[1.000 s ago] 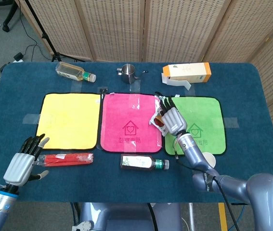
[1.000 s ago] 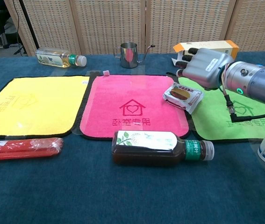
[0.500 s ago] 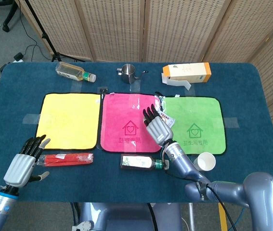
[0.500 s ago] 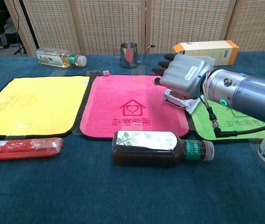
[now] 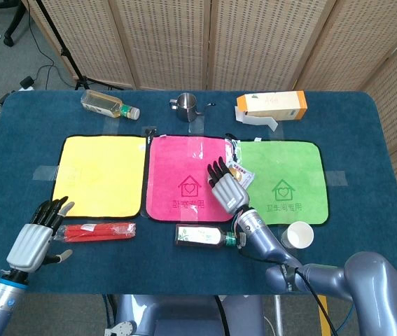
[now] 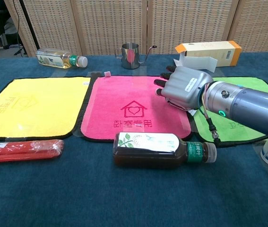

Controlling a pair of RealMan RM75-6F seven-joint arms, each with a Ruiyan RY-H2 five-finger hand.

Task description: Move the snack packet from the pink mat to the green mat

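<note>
A blue-clothed table (image 5: 366,140) stands before wicker screens (image 5: 254,42), the right hand (image 5: 226,190) spread over the pink mat (image 5: 184,175), the left hand (image 5: 36,238) spread too.

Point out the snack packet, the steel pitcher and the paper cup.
snack packet (image 5: 238,170), head view, on its printed wrapper face.
steel pitcher (image 6: 130,55), chest view, on its side wall.
paper cup (image 5: 300,234), head view, on its rim.

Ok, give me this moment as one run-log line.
right hand: over pink mat edge, beside snack packet | packet: straddles pink/green mat seam | left hand: idle, empty
</note>
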